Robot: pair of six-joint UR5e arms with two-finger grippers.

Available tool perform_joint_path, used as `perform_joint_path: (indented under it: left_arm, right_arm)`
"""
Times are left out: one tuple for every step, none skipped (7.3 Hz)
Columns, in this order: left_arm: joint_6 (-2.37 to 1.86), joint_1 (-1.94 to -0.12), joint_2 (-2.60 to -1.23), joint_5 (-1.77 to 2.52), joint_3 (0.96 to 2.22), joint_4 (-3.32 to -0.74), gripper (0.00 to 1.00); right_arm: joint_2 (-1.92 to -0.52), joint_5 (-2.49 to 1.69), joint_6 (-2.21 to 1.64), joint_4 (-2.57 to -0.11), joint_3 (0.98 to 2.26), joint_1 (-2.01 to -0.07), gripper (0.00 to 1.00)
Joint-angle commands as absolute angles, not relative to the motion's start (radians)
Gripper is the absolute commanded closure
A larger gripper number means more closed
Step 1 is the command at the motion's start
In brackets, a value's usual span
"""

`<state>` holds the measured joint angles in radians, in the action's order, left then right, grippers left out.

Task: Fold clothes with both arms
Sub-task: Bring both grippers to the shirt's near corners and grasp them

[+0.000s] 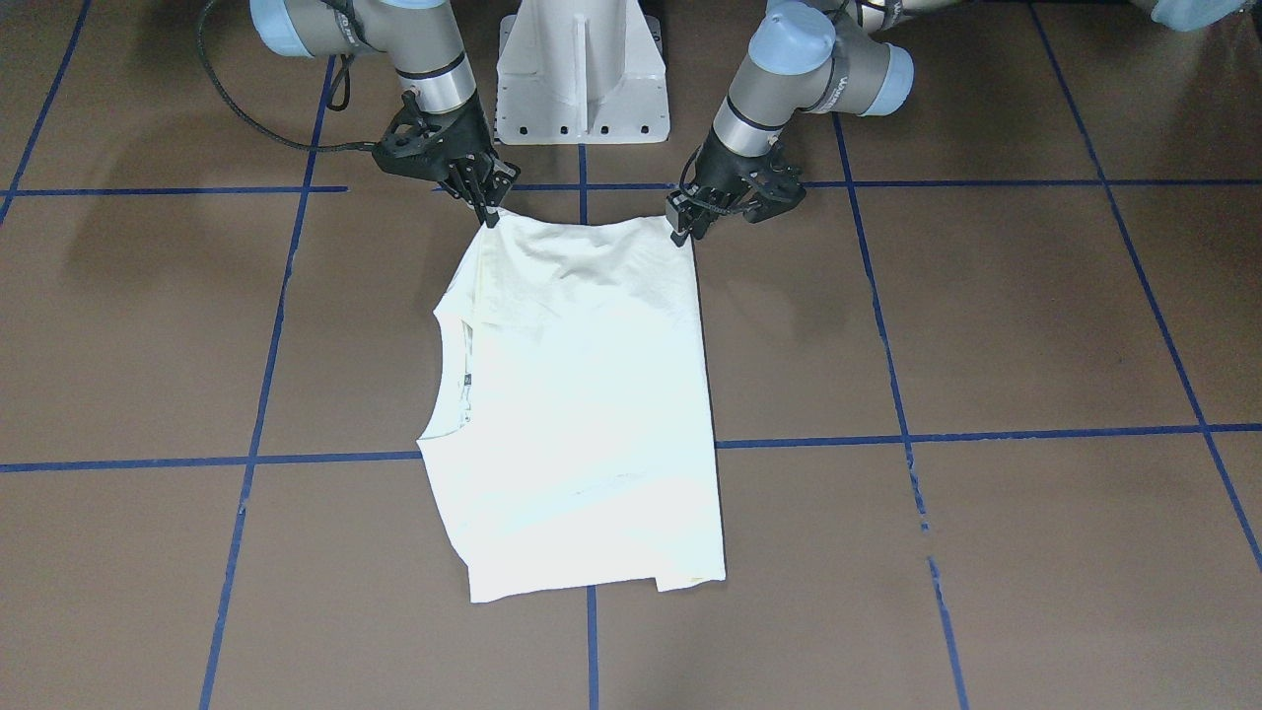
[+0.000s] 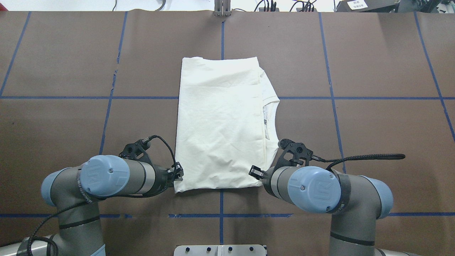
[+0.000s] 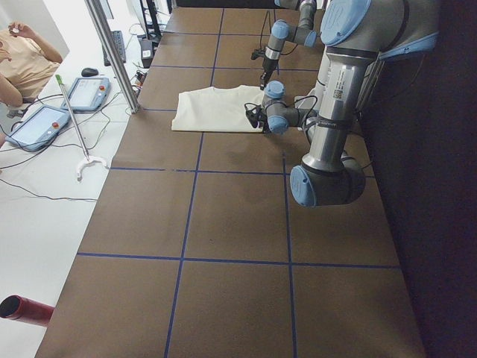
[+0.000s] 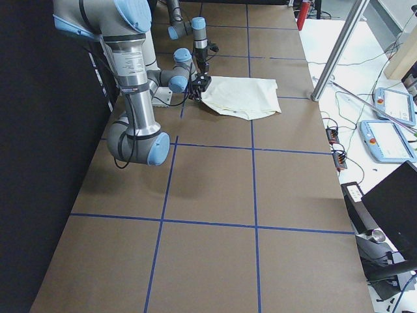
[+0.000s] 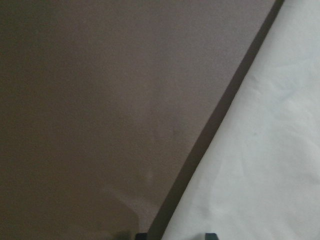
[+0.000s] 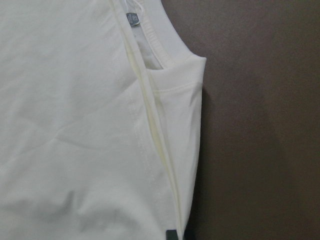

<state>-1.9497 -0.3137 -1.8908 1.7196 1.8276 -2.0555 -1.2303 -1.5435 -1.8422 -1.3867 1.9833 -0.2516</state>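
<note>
You've got the T-shirt (image 2: 220,124) flat mid-table (image 2: 373,124), folded to a rough rectangle, plain cream side up, lightly creased. It straddles the blue tape lines (image 2: 309,97). The neck opening (image 2: 272,119) with its small label faces the robot's right side, and a layer edge runs along beside it.

Right gripper (image 1: 490,212): fingers pressed together, pinching the near corner on the collar side. In the front view that corner looks slightly raised.

Left gripper (image 1: 680,229): at the other near corner. In the wrist view you can see the fingertips (image 5: 210,235) standing apart with the shirt's edge between them, not clamped.

Both grippers sit at the shirt edge nearest the robot's base (image 1: 582,69).
</note>
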Motion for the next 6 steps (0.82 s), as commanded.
perform_joint_path:
  left_arm:
    - [-1.956, -0.301, -1.891, 1.72, 1.83, -2.049, 0.67]
    - [-1.974, -0.299, -1.893, 1.72, 1.832, -2.051, 0.93]
    - [-1.974, -0.298, -1.891, 1.72, 1.832, -2.051, 1.0]
    - [-1.974, -0.299, -1.891, 1.721, 1.844, -2.048, 1.0]
    - [-1.971, -0.299, -1.881, 1.729, 1.882, -2.046, 1.0]
    - [-1.968, -0.299, -1.856, 1.732, 1.935, -2.025, 1.0]
  right_arm:
    - [-1.23, -1.543, -1.842, -1.387, 1.983, -0.252, 1.0]
    - [-1.23, -1.543, -1.842, -1.387, 1.983, -0.252, 1.0]
    - [-1.232, -1.543, -1.842, -1.387, 1.982, -0.252, 1.0]
    - [-1.235, -1.543, -1.842, -1.387, 1.985, -0.253, 1.0]
    - [-1.265, -1.545, -1.842, -1.385, 1.994, -0.252, 1.0]
    - [-1.296, -1.549, -1.88, -1.382, 2.025, -0.25, 1.0]
